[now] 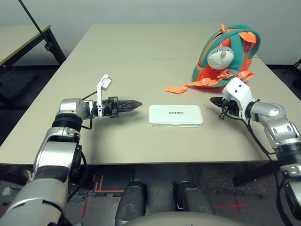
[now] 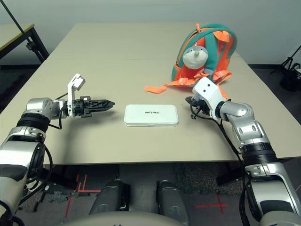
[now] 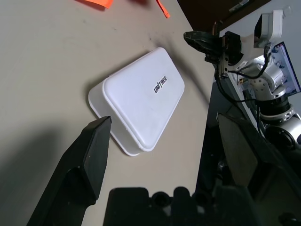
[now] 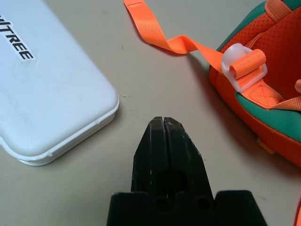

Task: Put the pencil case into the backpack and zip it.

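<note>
Pencil case (image 1: 176, 115) flanked by both grippers on the surface (image 1: 122, 56)

At frame centre the case is seen flat; left gripper (image 3: 164, 141) spread, right gripper (image 4: 163, 123) pressed together, seemingly empty; backpack (image 1: 225, 56) upper right.

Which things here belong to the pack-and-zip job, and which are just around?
Job:
- flat white rectangular pencil case, lying on the table
- teal and orange child's backpack with plush head, standing behind it

Just around:
- beige table
- second table, off to the left
- dark stand pole beside it
</note>
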Robot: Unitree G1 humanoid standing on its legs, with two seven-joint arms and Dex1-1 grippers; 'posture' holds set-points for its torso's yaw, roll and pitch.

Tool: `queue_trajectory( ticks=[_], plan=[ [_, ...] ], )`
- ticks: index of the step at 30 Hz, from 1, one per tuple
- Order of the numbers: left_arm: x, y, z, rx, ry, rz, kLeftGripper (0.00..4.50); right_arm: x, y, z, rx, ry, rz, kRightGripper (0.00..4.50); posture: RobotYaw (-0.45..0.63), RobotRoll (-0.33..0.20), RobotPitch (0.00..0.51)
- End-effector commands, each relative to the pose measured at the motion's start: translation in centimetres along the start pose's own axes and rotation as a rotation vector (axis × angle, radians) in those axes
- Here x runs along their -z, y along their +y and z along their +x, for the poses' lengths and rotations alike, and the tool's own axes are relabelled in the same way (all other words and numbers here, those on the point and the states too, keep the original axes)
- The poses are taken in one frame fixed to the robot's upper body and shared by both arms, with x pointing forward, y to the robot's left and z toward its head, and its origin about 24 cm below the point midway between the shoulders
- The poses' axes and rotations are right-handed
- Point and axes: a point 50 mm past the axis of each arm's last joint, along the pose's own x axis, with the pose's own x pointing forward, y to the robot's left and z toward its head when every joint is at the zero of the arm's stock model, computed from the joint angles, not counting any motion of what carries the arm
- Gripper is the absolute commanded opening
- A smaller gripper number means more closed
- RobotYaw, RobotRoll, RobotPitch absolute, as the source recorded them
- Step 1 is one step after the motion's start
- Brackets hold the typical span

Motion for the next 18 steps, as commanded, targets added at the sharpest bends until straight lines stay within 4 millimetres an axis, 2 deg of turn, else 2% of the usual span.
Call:
queue_trajectory(
  ticks=[1, 10, 18],
  plan=[
    [0.8, 0.5, 0.5, -0.032, 0.093, -0.037, 4.5, 0.0, 0.4, 0.4, -0.036, 0.012, -0.024, 0.05, 0.11, 0.0, 0.048],
    [1.3, 0.9, 1.5, -0.063, 0.115, -0.091, 4.5, 0.3, 0.5, 0.3, -0.049, 0.033, -0.049, 0.05, 0.1, 0.0, 0.054],
    [2.8, 1.9, 2.3, -0.11, 0.135, -0.126, 4.5, 1.3, 0.7, -0.1, -0.049, 0.088, -0.082, 0.05, 0.09, 0.0, 0.057]
  ],
)
